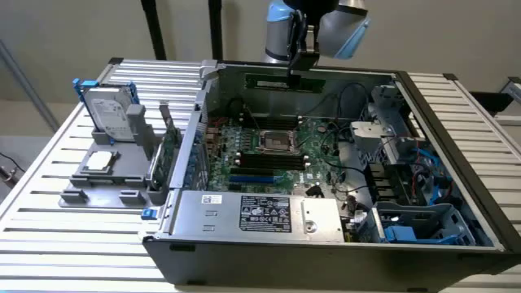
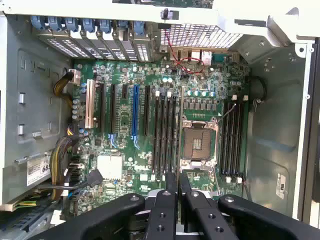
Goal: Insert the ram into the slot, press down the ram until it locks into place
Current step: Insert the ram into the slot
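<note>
High above the open computer case, my gripper [image 1: 294,72] is shut on the ram [image 1: 285,82], a thin green stick hanging level near the case's back wall. In the wrist view the two black fingers [image 2: 170,187] stand close together over the motherboard [image 2: 125,165]. Below them lie the long black memory slots: one bank [image 2: 165,132] beside the CPU socket [image 2: 200,142] and another bank [image 2: 232,140] on its other side. From the exterior view, black slots [image 1: 265,162] lie just in front of the socket [image 1: 273,141]. The ram is well above all of them.
A blue connector slot [image 2: 135,112] runs beside the memory slots. A grey fixture [image 1: 106,177] at the exterior view's left holds a hard drive [image 1: 110,113] and an upright expansion card [image 1: 169,155]. The power supply [image 1: 252,213] and a drive cage [image 1: 415,229] fill the case's front.
</note>
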### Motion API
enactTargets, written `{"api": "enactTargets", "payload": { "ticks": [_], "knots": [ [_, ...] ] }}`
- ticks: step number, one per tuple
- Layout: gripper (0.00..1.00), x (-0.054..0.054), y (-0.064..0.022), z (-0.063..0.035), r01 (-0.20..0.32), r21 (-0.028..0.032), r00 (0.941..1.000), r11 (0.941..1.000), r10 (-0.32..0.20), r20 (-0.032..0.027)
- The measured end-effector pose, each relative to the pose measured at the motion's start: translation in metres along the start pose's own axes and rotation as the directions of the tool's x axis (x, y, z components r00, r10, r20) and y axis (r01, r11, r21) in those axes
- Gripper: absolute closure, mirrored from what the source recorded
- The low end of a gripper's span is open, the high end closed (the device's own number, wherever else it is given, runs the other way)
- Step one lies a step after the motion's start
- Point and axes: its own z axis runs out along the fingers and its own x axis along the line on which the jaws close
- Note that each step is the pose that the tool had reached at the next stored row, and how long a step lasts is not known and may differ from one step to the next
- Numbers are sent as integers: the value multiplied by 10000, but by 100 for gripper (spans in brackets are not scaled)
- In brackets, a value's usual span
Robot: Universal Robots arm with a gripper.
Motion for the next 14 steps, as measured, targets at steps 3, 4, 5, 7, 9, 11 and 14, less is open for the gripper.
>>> {"api": "enactTargets", "payload": {
  "ticks": [3,4,5,7,9,11,14],
  "knots": [
    [87,0,0,0,0,0,10000,10000,0,0],
    [87,0,0,0,0,0,10000,10000,0,1],
    [87,0,0,0,0,0,10000,10000,0,0],
    [87,0,0,0,0,0,10000,10000,0,0],
    [87,0,0,0,0,0,10000,10000,0,0],
    [87,0,0,0,0,0,10000,10000,0,0],
    [87,0,1,10,1,-1,10000,10000,-1,-2]
  ]
}}
